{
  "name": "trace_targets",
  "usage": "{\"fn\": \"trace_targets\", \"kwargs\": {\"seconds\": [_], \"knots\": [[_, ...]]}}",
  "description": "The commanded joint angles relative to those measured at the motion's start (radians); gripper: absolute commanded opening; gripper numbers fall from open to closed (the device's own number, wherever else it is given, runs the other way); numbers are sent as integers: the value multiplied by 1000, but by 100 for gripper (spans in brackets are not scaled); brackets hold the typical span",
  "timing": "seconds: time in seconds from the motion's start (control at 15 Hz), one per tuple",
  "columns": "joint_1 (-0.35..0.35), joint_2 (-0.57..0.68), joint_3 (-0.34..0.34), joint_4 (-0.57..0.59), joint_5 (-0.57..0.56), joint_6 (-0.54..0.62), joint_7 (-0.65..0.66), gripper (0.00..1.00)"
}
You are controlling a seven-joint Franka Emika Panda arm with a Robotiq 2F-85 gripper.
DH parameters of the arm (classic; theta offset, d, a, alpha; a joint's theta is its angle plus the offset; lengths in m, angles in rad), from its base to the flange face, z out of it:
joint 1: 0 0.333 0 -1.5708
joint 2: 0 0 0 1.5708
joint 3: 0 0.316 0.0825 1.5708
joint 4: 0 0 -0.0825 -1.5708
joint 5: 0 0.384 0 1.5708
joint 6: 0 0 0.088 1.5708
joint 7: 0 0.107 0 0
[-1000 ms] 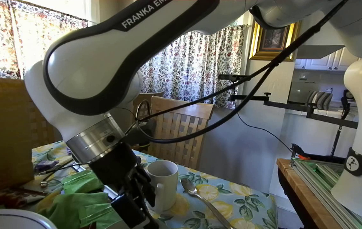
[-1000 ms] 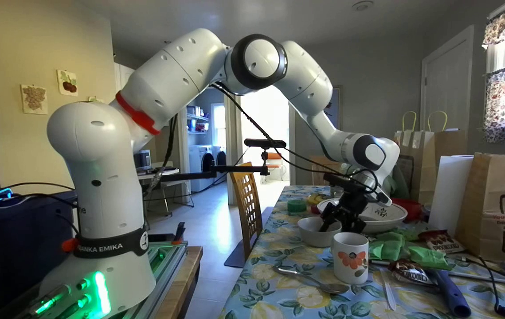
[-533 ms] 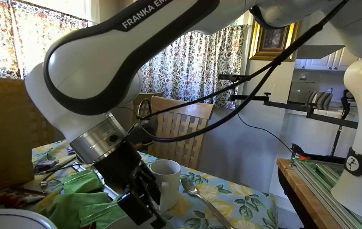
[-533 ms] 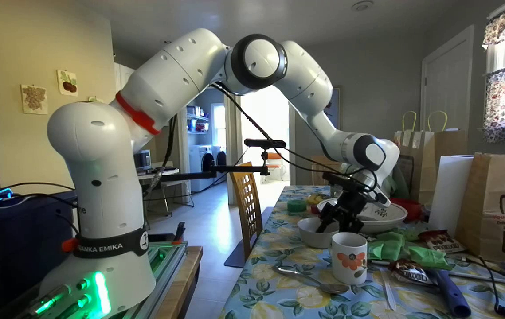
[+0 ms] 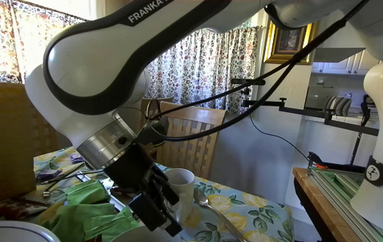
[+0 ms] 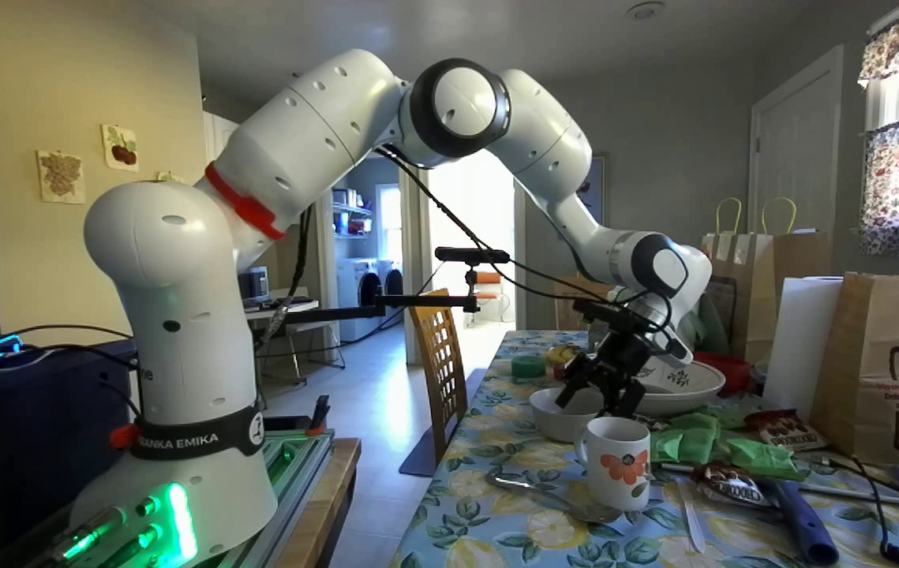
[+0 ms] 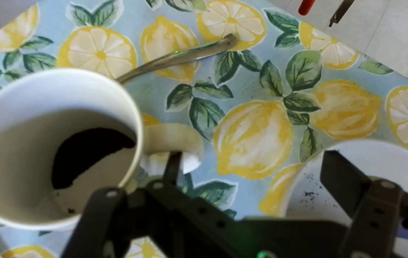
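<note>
The fingers [image 7: 343, 179] of the gripper [image 7: 254, 161] are set wide apart, and a lemon-patterned tablecloth [image 7: 246, 89] can be seen through the gap between them. Nearest to them, the handle [image 7: 169, 134] of a white mug [image 7: 17, 161] is overlapped in the wrist view by the tip of the finger on that view's left; whether the handle is touched, or its loop entered, cannot be told. The mug is stood upright on the tablecloth just beside that finger, and a dark substance [image 7: 84, 154] is seen at its bottom. Behind the other finger in that view, a white bowl [image 7: 393, 161] is partly hidden, its inside flecked with dark specks [image 7: 309, 193]. A little beyond the fingertips, on the far side of the mug, a metal spoon [image 7: 178, 61] is laid on the tablecloth, its scoop concealed by the mug in the wrist view. In an exterior view, green wrapping [image 6: 690, 440] is spread near the fingers, and a larger bowl [image 6: 690, 398] is partly screened by the gripper. Farther from the fingers, a brown wrapper [image 6: 733, 483] and a blue grip [image 6: 804, 525] are laid next to each other. Well apart from them, a paper bag [image 6: 887, 371] is stood upright, and in an exterior view a wooden chair [image 5: 198, 114] is placed beyond the tablecloth, with floral curtains [image 5: 198, 67] hung behind it.
</note>
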Motion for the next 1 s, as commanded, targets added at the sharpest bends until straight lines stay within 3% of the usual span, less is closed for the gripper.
{"fn": "trace_targets", "kwargs": {"seconds": [0.0,0.2,0.4,0.47,0.93], "knots": [[-2,-7,4,33,-9,-52,7,100],[-4,-6,7,45,-9,-55,-5,100],[2,-1,5,41,-20,-60,-7,94],[4,-1,5,37,-23,-60,-8,87],[12,-1,6,23,-44,-48,-20,79]]}}
